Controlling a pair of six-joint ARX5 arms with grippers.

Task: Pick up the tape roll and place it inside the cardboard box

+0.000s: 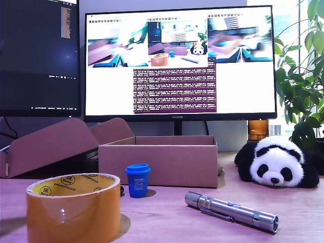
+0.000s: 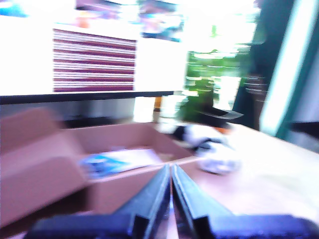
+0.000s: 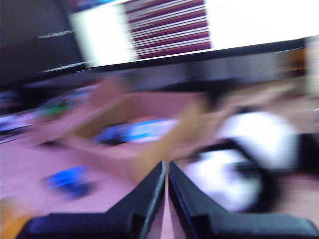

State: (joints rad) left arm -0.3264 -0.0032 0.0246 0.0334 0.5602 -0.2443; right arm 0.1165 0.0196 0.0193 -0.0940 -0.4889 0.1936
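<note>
Flat on the bench (image 1: 172, 223), the tape roll (image 1: 74, 207) lies near the exterior view's left, well apart from the open cardboard box (image 1: 158, 161), which holds something blue, blurred. My first gripper (image 2: 171, 172) and second gripper (image 3: 166, 169) hold nothing, jaws pressed together.

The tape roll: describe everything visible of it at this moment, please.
The tape roll is a wide ring of glossy amber-brown packing tape with a yellowish inner core printed with round black logos. It lies flat on the wooden table, hole facing up, at the exterior view's lower left, nearest that camera. Its lower edge is cut off by the frame. It looks whole and unused. Nothing grips it; the blue cup stands apart behind it, toward the cardboard box. It is not clearly identifiable in either blurred wrist view.
</note>
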